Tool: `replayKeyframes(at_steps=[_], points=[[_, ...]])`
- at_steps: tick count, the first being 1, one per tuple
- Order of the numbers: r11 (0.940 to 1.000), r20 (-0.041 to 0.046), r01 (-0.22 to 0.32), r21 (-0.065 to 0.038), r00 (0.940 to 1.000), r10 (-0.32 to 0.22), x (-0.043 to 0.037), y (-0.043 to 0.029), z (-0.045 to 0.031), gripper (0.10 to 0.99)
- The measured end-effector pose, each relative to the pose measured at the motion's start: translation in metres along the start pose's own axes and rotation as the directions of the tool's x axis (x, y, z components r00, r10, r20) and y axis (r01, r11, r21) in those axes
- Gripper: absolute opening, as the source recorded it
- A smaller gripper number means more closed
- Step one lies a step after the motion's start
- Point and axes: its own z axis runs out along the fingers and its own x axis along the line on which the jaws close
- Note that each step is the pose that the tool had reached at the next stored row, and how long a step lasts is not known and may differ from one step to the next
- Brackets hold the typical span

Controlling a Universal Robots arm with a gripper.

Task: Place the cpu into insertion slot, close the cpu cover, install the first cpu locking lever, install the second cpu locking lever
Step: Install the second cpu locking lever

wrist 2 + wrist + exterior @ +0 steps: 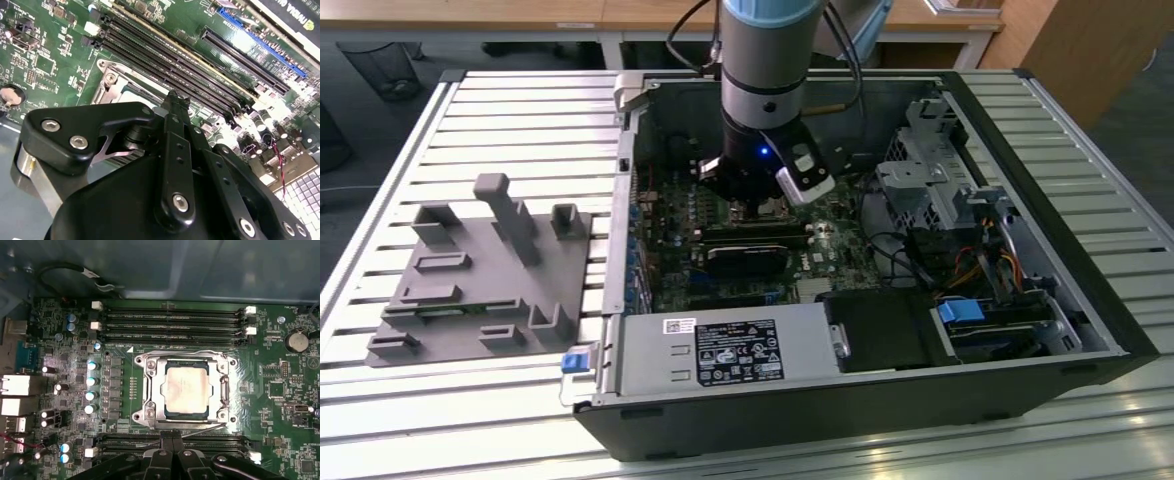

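The cpu, a silvery square chip, lies in the insertion slot on the green motherboard. The cpu cover, a thin metal frame, lies flat around the chip. One thin wire lever runs slanted along the socket edge nearest my gripper. The fingers are pressed together, with their tips at that lever. The lever is not pinched between them. In the second wrist view the gripper stands just over the socket frame. In the exterior view the gripper reaches down inside the open computer case.
Long black memory slots run on both sides of the socket. Case walls, a drive cage, cables and the power supply ring the board. A grey fixture plate with upright blocks sits outside the case, at the exterior view's left.
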Motion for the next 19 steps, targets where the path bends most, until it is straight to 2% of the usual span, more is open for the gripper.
replayKeyframes(at_steps=[12,19], points=[[1.0000,-0.0001,0.000,-0.002,1.0000,0.000,0.0059,-0.0015,0.0043,0.106],[1.0000,0.0001,0.000,-0.009,1.0000,0.000,0.0069,-0.0028,0.0068,0.106]])
